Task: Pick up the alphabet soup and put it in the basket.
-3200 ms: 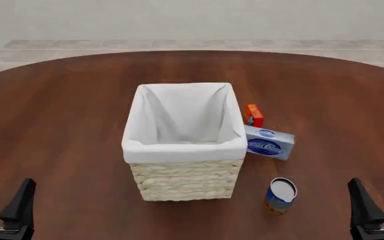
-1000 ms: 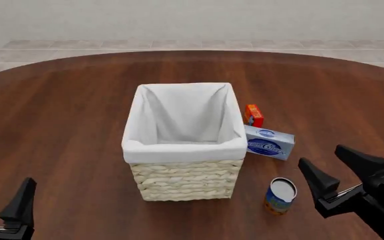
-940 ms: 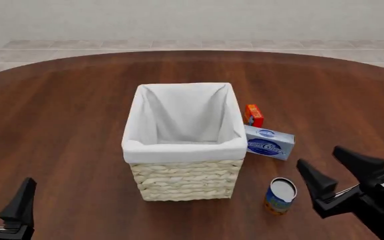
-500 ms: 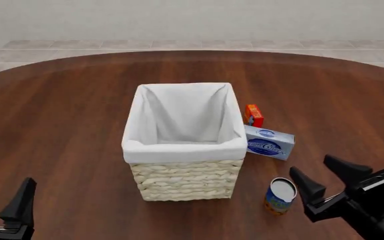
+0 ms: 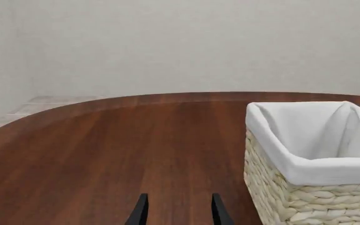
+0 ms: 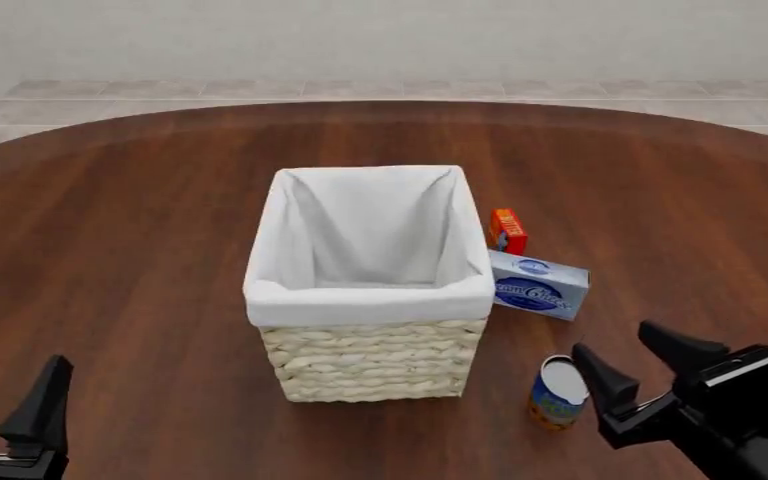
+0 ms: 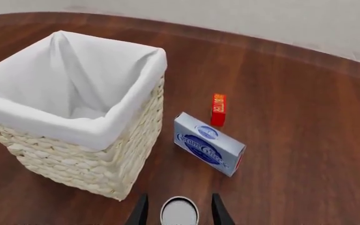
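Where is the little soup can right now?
In the front view the alphabet soup stands on the table, right of the basket, beside the right end effector.

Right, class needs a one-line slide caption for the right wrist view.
Open right claw lined up over the soup can, with the lined basket, a blue box and a red box beyond.

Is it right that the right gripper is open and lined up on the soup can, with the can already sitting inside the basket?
Not quite. The right gripper is open and lined up on the alphabet soup, but the can stands on the table beside the basket, not in it. The front view shows this; the right wrist view shows the can's lid between the fingers.
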Controlling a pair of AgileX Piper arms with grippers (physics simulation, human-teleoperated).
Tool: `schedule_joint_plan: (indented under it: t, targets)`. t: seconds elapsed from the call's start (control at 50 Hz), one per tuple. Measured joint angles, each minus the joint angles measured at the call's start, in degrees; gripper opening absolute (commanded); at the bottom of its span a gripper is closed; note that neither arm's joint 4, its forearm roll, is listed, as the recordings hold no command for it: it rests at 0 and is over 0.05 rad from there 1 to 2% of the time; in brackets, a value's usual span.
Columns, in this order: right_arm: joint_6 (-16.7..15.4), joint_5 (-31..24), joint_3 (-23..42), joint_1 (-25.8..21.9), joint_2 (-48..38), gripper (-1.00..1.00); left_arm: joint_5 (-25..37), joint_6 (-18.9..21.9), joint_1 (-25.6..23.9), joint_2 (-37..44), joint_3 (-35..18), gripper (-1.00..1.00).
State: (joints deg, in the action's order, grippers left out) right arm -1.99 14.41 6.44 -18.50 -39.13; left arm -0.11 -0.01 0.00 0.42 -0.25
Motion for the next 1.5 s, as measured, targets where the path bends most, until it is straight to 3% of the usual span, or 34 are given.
schedule_joint_plan:
  t: [0.76,1.5]
  targets:
    - [1.04,11.12,-3.59,0.19,-10.44,1.0,0.0,0.0,0.0,0.0,0.0,1.0]
    - [1.52,17.94,-4.6,0.87,-17.8,1.0,0.0,0.0,0.0,0.0,0.0,1.0]
